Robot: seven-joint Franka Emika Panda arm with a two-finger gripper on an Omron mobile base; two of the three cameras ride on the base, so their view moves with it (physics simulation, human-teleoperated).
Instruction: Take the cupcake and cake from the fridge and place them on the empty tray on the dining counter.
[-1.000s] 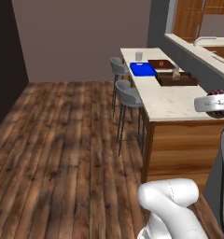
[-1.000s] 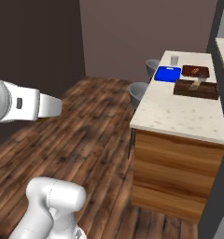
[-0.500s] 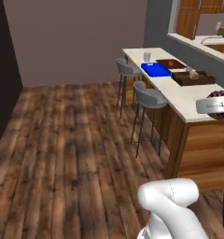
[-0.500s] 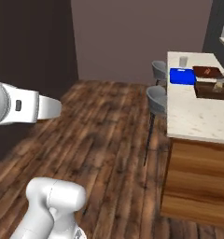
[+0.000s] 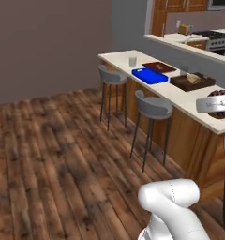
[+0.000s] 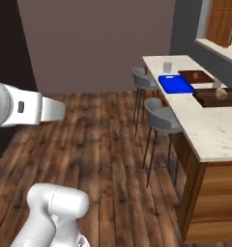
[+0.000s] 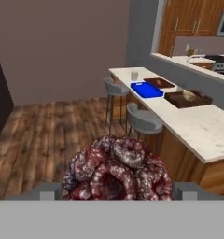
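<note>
The gripper [image 7: 116, 189] is clamped on a dark red, lumpy cake [image 7: 117, 170], carried in the air above the wooden floor [image 6: 103, 144]. The bench [image 6: 210, 130] lies ahead with 2 grey stools [image 6: 161, 120] alongside. The blue tray [image 6: 175, 83] on it looks bare, well apart from the cake. Judging by this, the cake's delivery is underway; placing it remains, and the cupcake cannot be seen.

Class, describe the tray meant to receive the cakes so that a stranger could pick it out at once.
Find the long dining counter with two grey stools. Near its far end lies the blue tray, flat and bare, beside a small cup. Its neighbours are brown trays carrying food.
</note>
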